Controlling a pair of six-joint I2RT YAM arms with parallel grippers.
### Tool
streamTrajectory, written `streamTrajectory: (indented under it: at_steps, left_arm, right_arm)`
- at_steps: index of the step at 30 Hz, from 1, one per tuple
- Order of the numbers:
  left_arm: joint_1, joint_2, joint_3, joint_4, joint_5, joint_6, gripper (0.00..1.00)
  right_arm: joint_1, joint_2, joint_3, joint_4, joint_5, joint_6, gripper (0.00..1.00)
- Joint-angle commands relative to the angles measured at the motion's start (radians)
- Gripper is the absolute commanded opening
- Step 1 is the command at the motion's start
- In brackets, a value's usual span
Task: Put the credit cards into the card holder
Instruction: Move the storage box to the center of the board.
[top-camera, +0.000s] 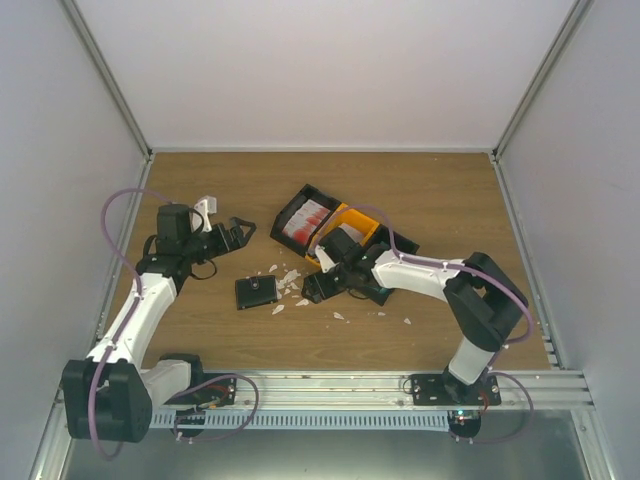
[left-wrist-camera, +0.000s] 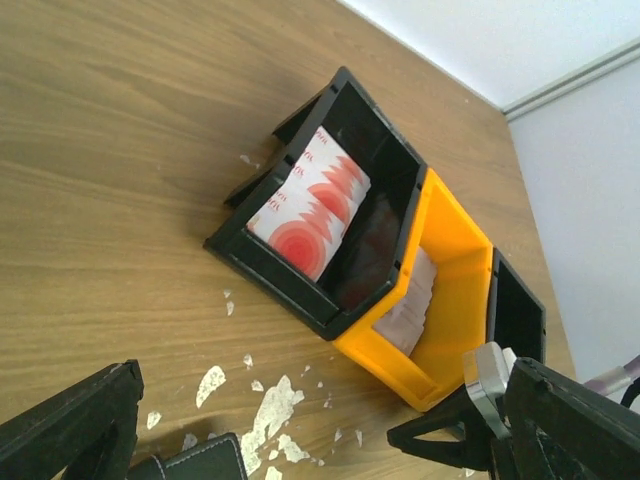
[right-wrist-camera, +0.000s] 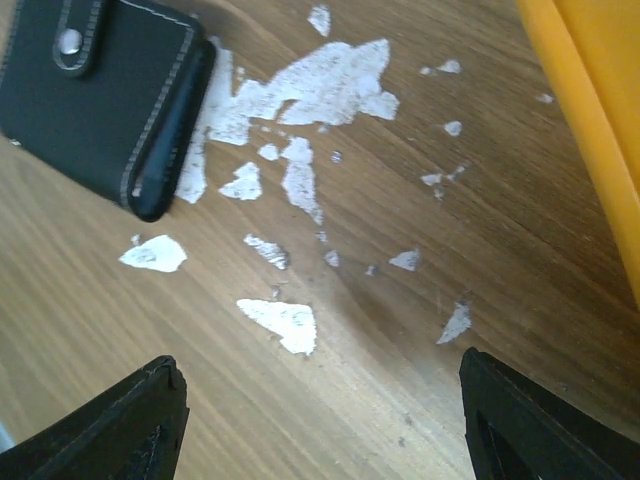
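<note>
The card holder (top-camera: 256, 292) lies shut on the wood, a black wallet with a snap strap (right-wrist-camera: 100, 90); its corner shows in the left wrist view (left-wrist-camera: 195, 462). Red-and-white credit cards (left-wrist-camera: 310, 205) stand in a black tray (top-camera: 292, 207). Whitish-grey credit cards (left-wrist-camera: 412, 300) sit in the orange tray (left-wrist-camera: 455, 250). My left gripper (top-camera: 243, 235) (left-wrist-camera: 330, 462) is open and empty, left of the trays and above the holder. My right gripper (top-camera: 318, 288) (right-wrist-camera: 325, 425) hangs open over bare wood just right of the holder, nothing between its fingers (right-wrist-camera: 135, 420).
Small white scraps (right-wrist-camera: 310, 85) litter the wood between the holder and the trays. A second black tray (left-wrist-camera: 515, 310) adjoins the orange one on its far side. The orange tray's edge (right-wrist-camera: 590, 120) is close to my right gripper. Grey walls enclose the table.
</note>
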Motion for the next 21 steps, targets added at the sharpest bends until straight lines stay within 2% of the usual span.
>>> streamTrajectory:
  at_steps: [1, 10, 16, 21]
  left_arm:
    - [-0.008, 0.010, -0.019, -0.017, -0.045, -0.048, 0.99]
    - [-0.051, 0.021, -0.095, -0.073, -0.169, -0.093, 0.99]
    - [-0.085, 0.042, -0.172, -0.050, -0.189, -0.148, 0.99]
    - [-0.101, 0.059, -0.211, -0.026, -0.202, -0.167, 0.93]
  right_arm:
    - [-0.006, 0.035, 0.007, -0.030, 0.077, 0.039, 0.75]
    - [-0.140, 0.070, 0.043, -0.023, 0.214, -0.037, 0.77]
    - [-0.191, 0.153, 0.125, 0.029, 0.233, -0.096, 0.77]
    - [-0.204, 0.226, 0.202, 0.057, 0.259, -0.112, 0.76]
